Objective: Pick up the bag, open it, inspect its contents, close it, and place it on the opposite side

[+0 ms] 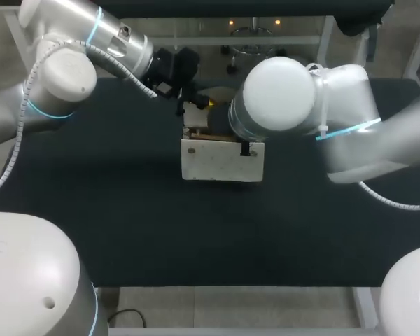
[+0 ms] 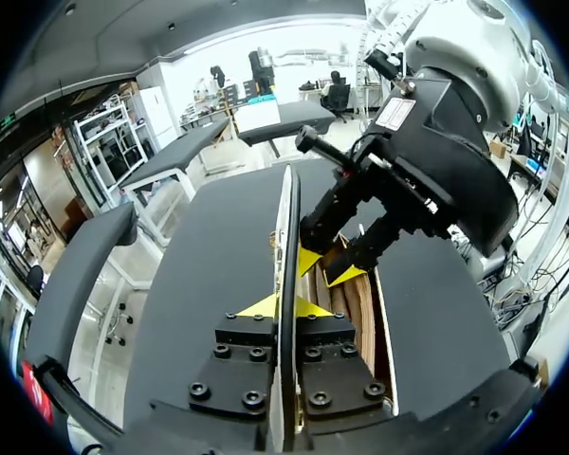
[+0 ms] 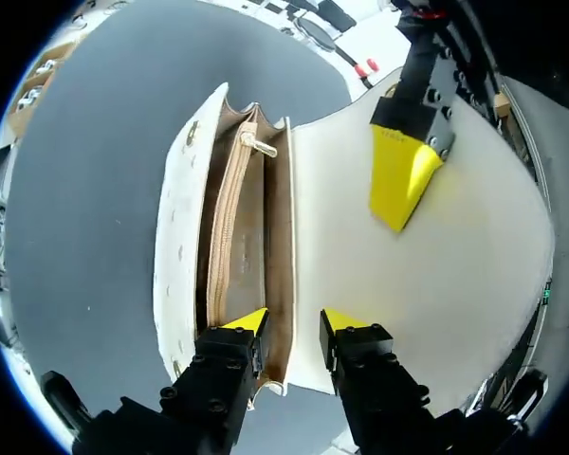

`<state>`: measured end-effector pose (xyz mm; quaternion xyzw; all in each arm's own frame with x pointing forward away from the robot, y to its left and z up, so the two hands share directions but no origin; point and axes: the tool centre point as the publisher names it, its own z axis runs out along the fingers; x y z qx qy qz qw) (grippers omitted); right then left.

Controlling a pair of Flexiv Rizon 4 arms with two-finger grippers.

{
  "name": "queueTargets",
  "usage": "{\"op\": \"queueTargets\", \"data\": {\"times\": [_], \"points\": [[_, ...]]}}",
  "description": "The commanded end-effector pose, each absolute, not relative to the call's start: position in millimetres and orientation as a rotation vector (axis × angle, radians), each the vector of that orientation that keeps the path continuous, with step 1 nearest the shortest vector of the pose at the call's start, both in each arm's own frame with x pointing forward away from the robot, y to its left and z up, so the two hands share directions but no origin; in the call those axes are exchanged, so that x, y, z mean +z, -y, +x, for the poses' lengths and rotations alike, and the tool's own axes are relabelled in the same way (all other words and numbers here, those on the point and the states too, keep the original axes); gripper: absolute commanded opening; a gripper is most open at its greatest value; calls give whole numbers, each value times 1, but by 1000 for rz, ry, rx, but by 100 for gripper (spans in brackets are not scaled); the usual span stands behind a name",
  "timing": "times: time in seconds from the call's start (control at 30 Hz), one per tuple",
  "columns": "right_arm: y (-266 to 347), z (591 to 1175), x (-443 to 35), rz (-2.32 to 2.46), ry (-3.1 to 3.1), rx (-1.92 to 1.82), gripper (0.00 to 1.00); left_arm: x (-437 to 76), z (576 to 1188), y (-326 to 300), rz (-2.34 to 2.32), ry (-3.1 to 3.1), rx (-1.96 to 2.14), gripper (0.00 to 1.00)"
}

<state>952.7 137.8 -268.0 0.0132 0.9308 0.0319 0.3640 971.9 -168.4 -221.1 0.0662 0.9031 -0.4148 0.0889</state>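
Bag (image 1: 220, 161) sits abt mid-table (image 1: 126, 210), between our two arms. We can't tell whether its base rests on the cloth or hangs just off it.

Our left gripper (image 2: 286, 308) is clamped on the flap (image 2: 286, 218). The thin white panel runs edge-on between the two yellow tips, and in the right wrist view one left finger (image 3: 398, 180) lies on the flap's inner face. We reckon the flap is held back like this so the mouth is open to the right wrist cam, i.e. this is the inspect step.

Our right gripper (image 3: 295, 324) is over the mouth at the hinge end, fingers a narrow way apart. One tip is inside the bag and the other outside on the flap side, w/ the rear wall between them. We see a gap beside the outer tip, so it straddles the wall and isn't pinching it. Prob. it's there to steady the body against the left arm's pull and to aim the cam down inside.

Contents: tan lining (image 3: 266, 237), and a zip pocket along the middle w/ its pull (image 3: 256, 142) at the far end, zip looks done up. Nothing loose shows in the part we can see. The bottom of the compartment is in shadow, so we can't vouch for it.

Left to do, as we judge it: flap down, then carry the bag across to the other side.
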Motion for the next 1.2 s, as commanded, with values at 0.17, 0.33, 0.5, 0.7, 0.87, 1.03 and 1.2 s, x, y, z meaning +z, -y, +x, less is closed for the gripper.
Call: {"op": "queueTargets", "data": {"times": [0.17,0.33,0.5,0.7,0.87,1.03,1.2], "points": [[-128,908,-234,10,-2285,104,36,-228,968,167,160,-2725,-1201,0],[-129,897,-229,9,-2264,105,31,-247,978,163,127,-2758,-1199,0],[-129,889,-230,2,-2260,108,25,-263,989,154,122,-2735,-1167,0],[-129,882,-237,2,-2278,122,15,-279,999,146,154,-2674,-1098,0],[-135,876,-247,-8,-2304,129,0,-287,1001,144,239,-2615,-1064,0],[-141,872,-256,-11,-2322,136,0,-295,1002,146,331,-2566,-1019,0],[-147,869,-269,29,-2368,196,0,-304,1008,146,358,-2537,-999,0]]}}
